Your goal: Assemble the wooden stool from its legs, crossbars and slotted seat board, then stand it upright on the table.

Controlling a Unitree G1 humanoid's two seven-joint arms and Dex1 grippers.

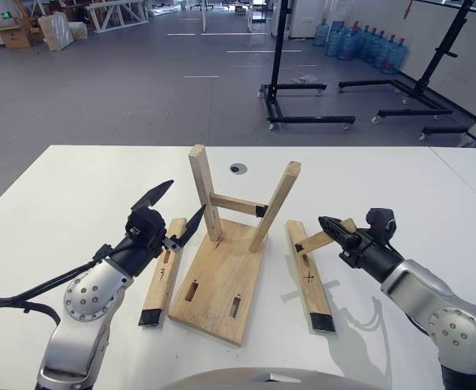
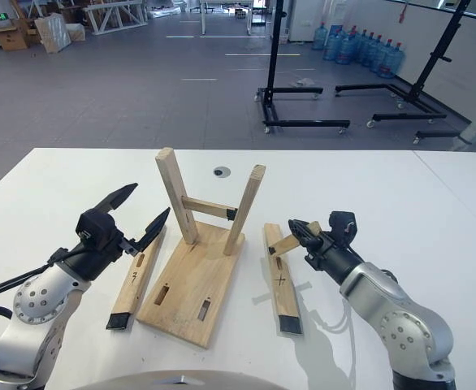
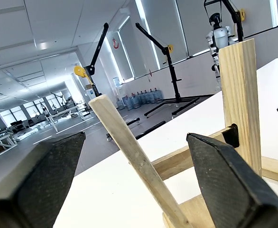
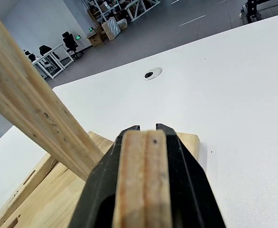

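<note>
- The seat board [image 1: 218, 280] is laid flat in the middle of the table [image 1: 75, 187]. Two standing legs [image 1: 205, 191] are set in its far slots and joined by a fixed crossbar [image 1: 236, 205].
- A left loose leg [image 1: 163, 283] and a right loose leg [image 1: 309, 276] are laid flat, one on each side of the board.
- A short crossbar [image 1: 313, 242] is pinched tight by the right gripper [image 1: 329, 230]. Its other end is touching the right loose leg.
- The left gripper [image 1: 187, 197] is held with its fingers spread wide and nothing in them, just beside the nearer standing leg.
- The standing legs could be bumped by the left gripper and tipped out of their slots.
- If the short crossbar is pushed in crooked, it could get jammed, or the right loose leg could be dragged away.
- The short crossbar could be dropped if it is held too loosely.
</note>
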